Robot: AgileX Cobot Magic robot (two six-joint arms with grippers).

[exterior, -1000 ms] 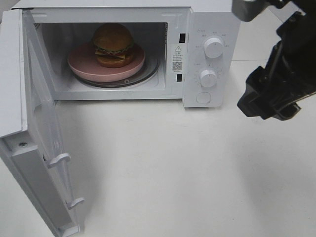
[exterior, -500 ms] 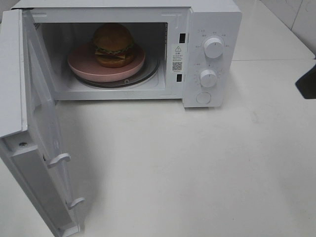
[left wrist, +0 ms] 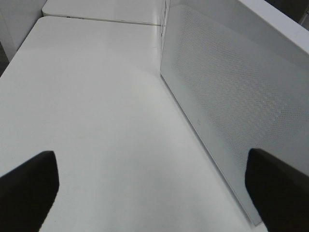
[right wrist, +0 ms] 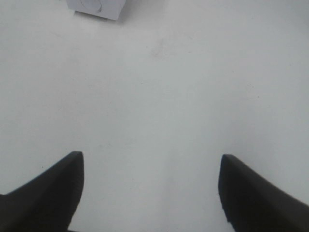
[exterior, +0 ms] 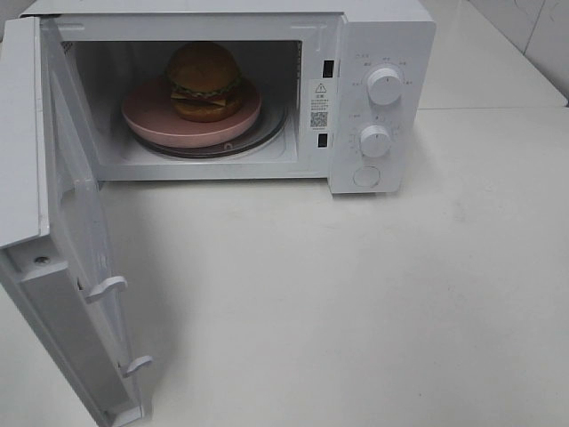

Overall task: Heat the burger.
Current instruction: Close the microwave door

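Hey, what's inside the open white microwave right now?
A golden-brown layered burger sits on a round pink plate, on a clear glass turntable. The plate covers the turntable's middle; only its rim shows.

One burger (exterior: 204,78), one plate (exterior: 142,114), one microwave (exterior: 382,36), two knobs (exterior: 384,85).

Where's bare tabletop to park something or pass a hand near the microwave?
Bare table runs from the microwave front to the near edge, bounded on the left by the open door; more lies right of the control panel. Crowded: the cavity, where the pink plate with the burger fills most of the floor.
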